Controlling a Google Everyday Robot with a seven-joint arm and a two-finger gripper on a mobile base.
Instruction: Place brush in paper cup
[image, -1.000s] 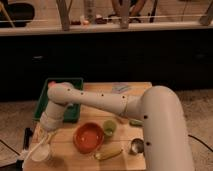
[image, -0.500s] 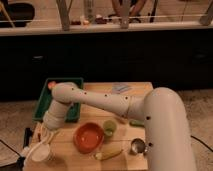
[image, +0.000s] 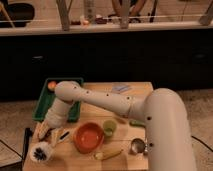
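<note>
Gripper (image: 47, 131) is hanging low at the lower left of the frame, just above the paper cup (image: 40, 152); honestly can't tell whether it's gripping anything. The brush (image: 62, 135) seems to be poking out right beside it, angling toward the red bowl (image: 89, 137). A green cup (image: 109, 127) is sitting just right of that bowl.

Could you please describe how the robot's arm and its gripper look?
The arm is cream-white, made of thick rounded tubes with small dark dots along them. No cables show. The gripper, just left of the red bowl in the view, looks pale yellowish.
</note>
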